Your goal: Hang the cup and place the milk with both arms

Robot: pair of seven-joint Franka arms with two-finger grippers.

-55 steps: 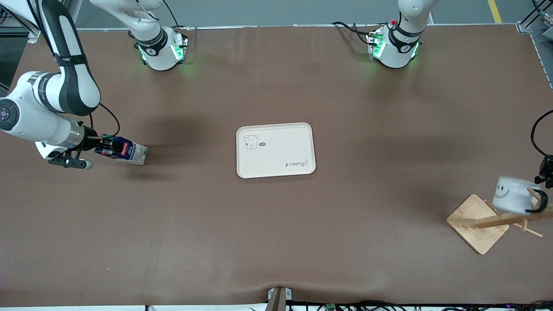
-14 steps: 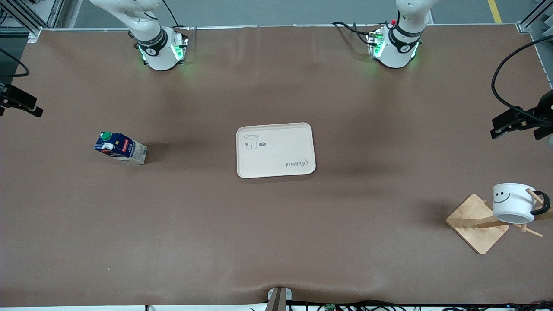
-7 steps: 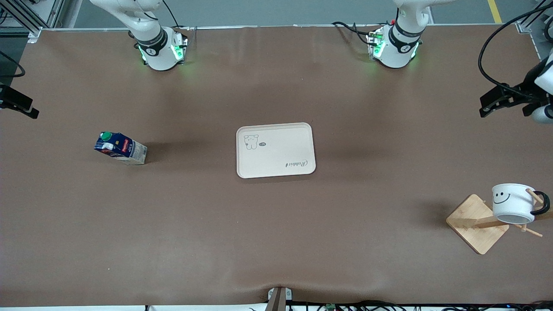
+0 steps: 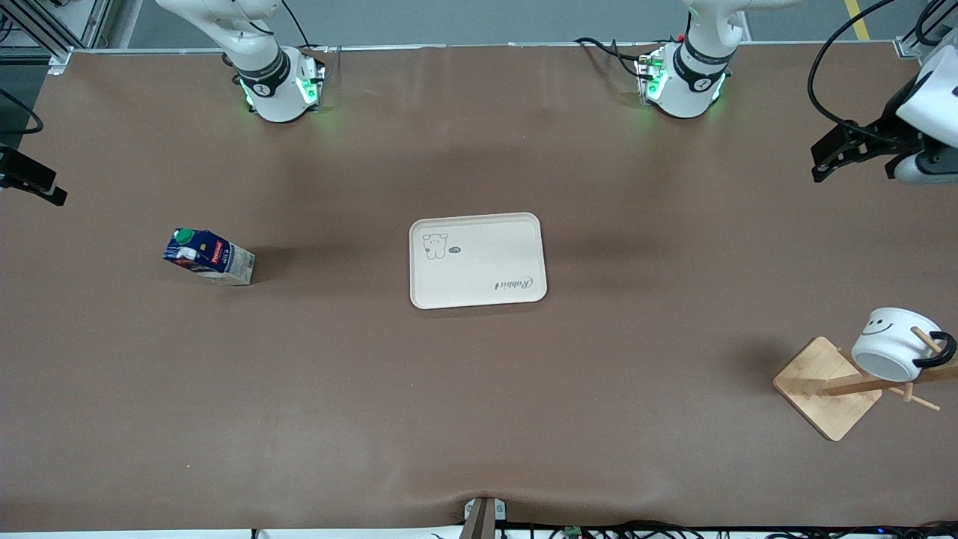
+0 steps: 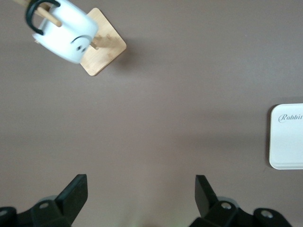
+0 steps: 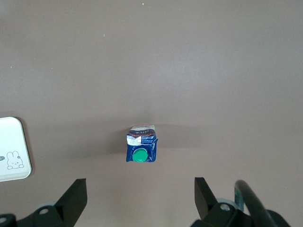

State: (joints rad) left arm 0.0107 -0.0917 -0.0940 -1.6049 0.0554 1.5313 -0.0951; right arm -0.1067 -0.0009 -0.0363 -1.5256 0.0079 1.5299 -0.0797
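Note:
The white cup (image 4: 894, 352) with a smiley face hangs tilted by its black handle on a peg of the wooden rack (image 4: 827, 388), at the left arm's end of the table. It shows too in the left wrist view, cup (image 5: 66, 30) on rack (image 5: 105, 53). My left gripper (image 4: 829, 159) is open over bare table, well apart from the cup, with nothing between its fingers (image 5: 75, 190). The dark-blue milk (image 4: 209, 257) stands on the table toward the right arm's end, green cap up. My right gripper (image 4: 34, 183) is open and empty over the table's edge, apart from the milk (image 6: 141, 150).
A cream tray (image 4: 477, 260) with a small animal drawing lies flat at the table's middle, between milk and rack, with nothing on it. Its edge shows in both wrist views, tray (image 5: 287, 137) and tray (image 6: 14, 149). Brown table surface lies all around.
My left gripper has drawn away from the rack toward the arms' bases. The cup has swung to a more tilted hang on its peg. The right gripper has opened and risen away from the milk, which has stayed put.

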